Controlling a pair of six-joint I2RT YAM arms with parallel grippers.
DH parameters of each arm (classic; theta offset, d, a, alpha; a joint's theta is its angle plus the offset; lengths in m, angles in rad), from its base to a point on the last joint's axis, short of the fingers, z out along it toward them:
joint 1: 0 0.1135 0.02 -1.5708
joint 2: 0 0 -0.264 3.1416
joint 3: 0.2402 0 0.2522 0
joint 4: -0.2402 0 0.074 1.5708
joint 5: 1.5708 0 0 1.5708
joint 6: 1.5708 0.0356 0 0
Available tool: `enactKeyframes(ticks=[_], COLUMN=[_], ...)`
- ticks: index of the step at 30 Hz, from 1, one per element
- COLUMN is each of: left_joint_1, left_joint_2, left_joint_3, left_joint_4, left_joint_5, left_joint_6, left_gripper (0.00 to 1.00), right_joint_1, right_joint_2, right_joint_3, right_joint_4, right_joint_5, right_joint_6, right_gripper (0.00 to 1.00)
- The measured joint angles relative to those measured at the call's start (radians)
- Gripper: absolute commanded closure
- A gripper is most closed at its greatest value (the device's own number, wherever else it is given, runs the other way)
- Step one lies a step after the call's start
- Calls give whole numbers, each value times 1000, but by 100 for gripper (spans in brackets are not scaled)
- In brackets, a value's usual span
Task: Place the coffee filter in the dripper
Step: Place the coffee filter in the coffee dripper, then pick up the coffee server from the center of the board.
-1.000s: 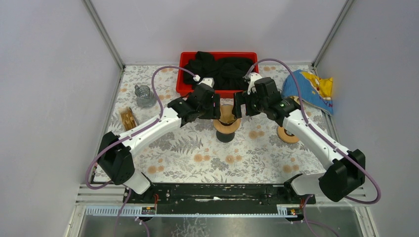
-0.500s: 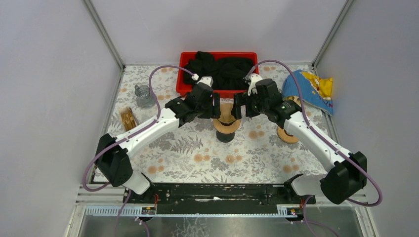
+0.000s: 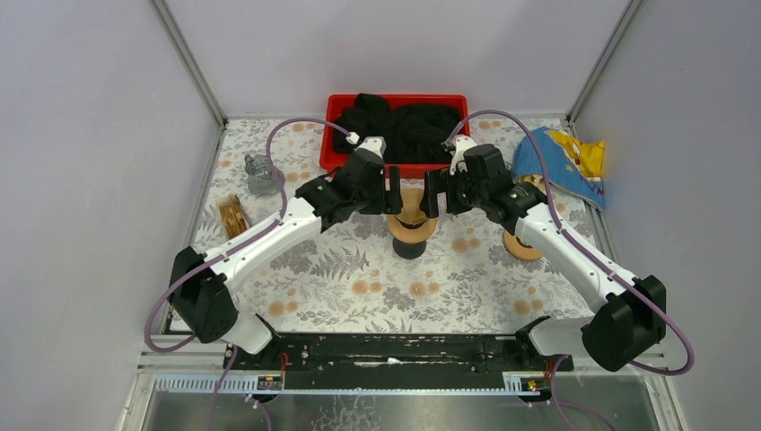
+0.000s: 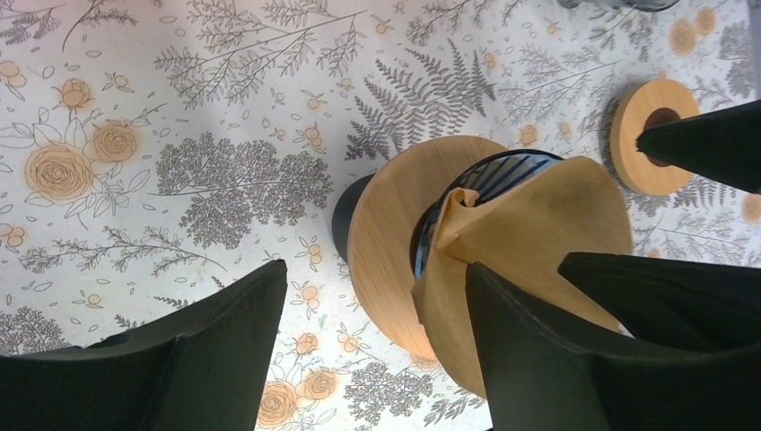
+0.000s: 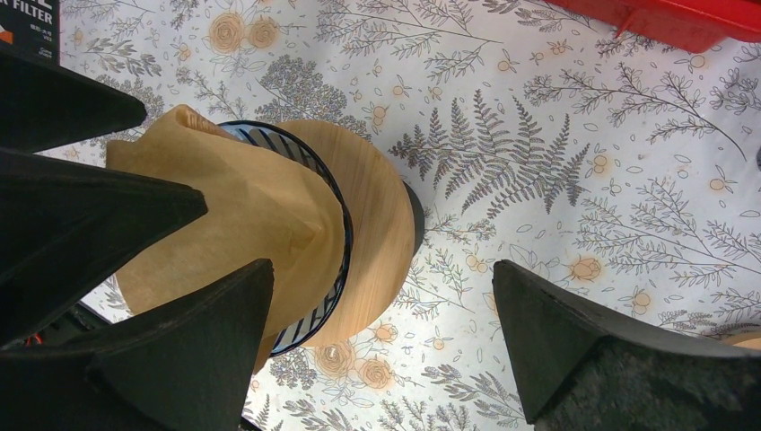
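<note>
Left jaws and right jaws stand apart, coffee filter [image 4: 538, 224] askew between them; you could drag it off the dripper [image 4: 386, 242].

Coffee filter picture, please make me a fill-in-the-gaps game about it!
1. The brown coffee filter sits in the ____.
2. The bin at the back is coloured ____.
3. The left hand and the right hand both have their fingers ____.
Missing words: dripper, red, open.
</note>
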Motion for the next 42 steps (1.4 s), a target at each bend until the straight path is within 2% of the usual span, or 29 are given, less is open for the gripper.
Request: enactKeyframes(ticks=[11,23,32,42], left_joint_1=[3,78,269,529], left_joint_2=[-99,-235,-288,-285], left_joint_3=[-9,-123,-230,-269], left_joint_4=[25,62,70,92], left_joint_5=[3,-6,-11,-37], left_joint_6=[-1,-8,-19,-47], left_gripper=[15,13,12,12], right_joint_1=[0,0,0,0], right_joint_2=[-9,-117,-307,-618], right_joint_3=[0,-4,-117,-279], right_joint_4=[3,29,57,74], right_joint_5=[-21,-48,30,198], right_joint_6=[0,2,0,-1], right_gripper=[1,1,1,1])
